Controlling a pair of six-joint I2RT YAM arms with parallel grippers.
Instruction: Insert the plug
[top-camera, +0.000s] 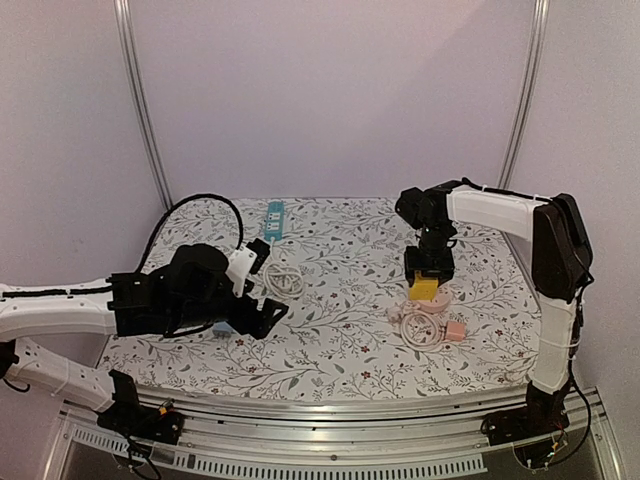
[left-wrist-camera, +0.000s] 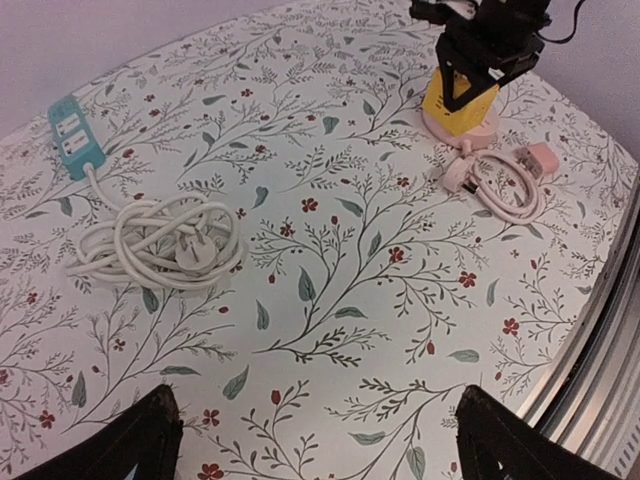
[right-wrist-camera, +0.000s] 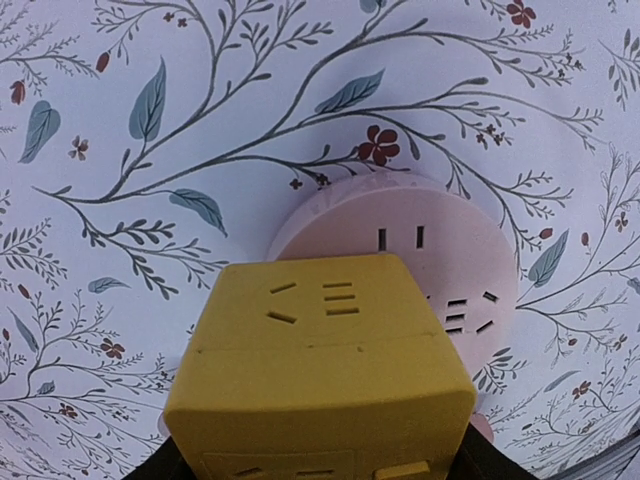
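Toward the right edge of the table (top-camera: 350, 345), about midway between near and far edges: the yellow plug (top-camera: 424, 287), pinched between the fingers of the right gripper (top-camera: 428, 264) and hanging directly over the pink round socket (top-camera: 433, 300). Not yet seated, as judged from the right wrist view, with most of the socket's slotted face showing beyond the block and its near part covered. Contact between the two impossible to tell.

Over the near left part of the surface, well apart from the work: the left gripper (top-camera: 262, 316), fingers spread wide and holding nothing. At the far edge, the teal power strip (top-camera: 274, 219), with its white cord (top-camera: 283, 279) bundled just nearer. Just beside the socket on its near side, a looped pink cord (top-camera: 425, 328).

Handling, as judged: a rigid moulded cube, probably light, with smooth flat faces liable to slip or twist if gripped off-centre. Best taken on two opposite side faces, high enough to leave the underside free. Pins hidden beneath; to be lined up with the slots before pressing straight down. Socket base apparently loose on the cloth, so likely to slide or tip under a skewed push.
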